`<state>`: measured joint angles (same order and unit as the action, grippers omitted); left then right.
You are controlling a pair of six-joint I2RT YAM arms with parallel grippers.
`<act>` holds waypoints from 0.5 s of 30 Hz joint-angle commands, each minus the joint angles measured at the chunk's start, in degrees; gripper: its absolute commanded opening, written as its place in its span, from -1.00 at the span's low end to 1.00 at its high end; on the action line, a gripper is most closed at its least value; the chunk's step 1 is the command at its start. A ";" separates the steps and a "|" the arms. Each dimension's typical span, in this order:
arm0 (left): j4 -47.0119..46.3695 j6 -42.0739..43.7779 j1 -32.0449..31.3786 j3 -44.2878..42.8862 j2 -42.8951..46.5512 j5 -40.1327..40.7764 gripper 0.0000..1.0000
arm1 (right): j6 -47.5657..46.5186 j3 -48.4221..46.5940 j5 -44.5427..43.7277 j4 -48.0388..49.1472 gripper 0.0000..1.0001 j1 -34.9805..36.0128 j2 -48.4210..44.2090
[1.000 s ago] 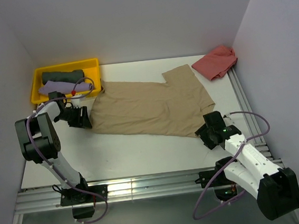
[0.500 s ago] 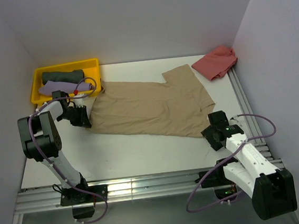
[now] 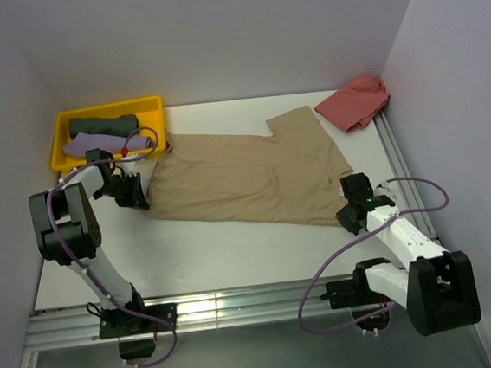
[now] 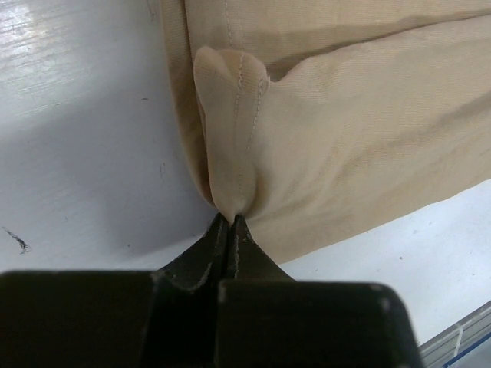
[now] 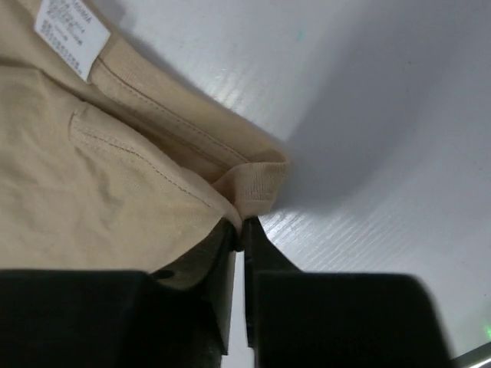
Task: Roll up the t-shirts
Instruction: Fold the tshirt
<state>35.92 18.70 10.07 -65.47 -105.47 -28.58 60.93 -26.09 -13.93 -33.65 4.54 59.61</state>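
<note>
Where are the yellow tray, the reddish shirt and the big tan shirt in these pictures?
yellow tray (image 3: 107, 105): overhead view, on its far rim.
salmon-red t-shirt (image 3: 355, 102): overhead view, middle of the crumpled cloth in the far right corner.
tan t-shirt (image 3: 245, 177): overhead view, middle of its spread-out body.

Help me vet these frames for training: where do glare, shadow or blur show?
Top external: sharp, with glare on the front rail. Left wrist: glare whitens the table at upper left; tan t-shirt seams crisp. Right wrist: a broad shadow on the table beside the shirt; fingers dark, featureless.
</note>
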 commanded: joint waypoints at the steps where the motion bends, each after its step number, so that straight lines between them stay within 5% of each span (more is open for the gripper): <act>1: 0.20 0.37 -0.49 0.08 2.02 0.63 -0.99 | -1.86 -3.35 -0.49 1.40 -1.00 -0.40 -0.37; 15: 7.22 3.71 0.66 5.26 9.40 3.61 -0.99 | -6.34 -6.43 7.16 -9.23 -1.00 -0.32 -12.93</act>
<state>39.72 20.21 10.17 -61.36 -99.04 -26.52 56.36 -30.55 -8.27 -38.35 4.45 49.08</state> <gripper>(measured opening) 0.015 0.028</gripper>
